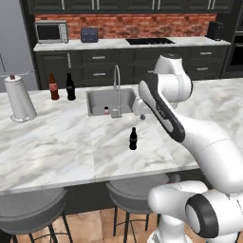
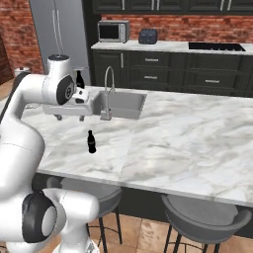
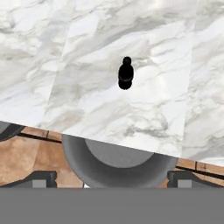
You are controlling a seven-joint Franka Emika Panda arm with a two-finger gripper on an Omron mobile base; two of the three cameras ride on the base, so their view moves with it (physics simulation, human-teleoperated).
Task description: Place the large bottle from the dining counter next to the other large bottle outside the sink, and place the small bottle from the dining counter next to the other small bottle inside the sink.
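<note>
Small bottle (image 1: 133, 138) stood upright on the dining counter (image 1: 57, 142), between the sink (image 1: 102, 101) and the stool-side edge, touching nothing. Gripper (image 3: 112, 177) hung above it, fingers spread wide, holding nothing. Other small bottle (image 1: 106, 110) sat inside the sink near the faucet (image 1: 116, 92). Large bottle (image 1: 54, 87) and other large bottle (image 1: 70, 87) stood side by side left of the sink, near the far edge.
</note>
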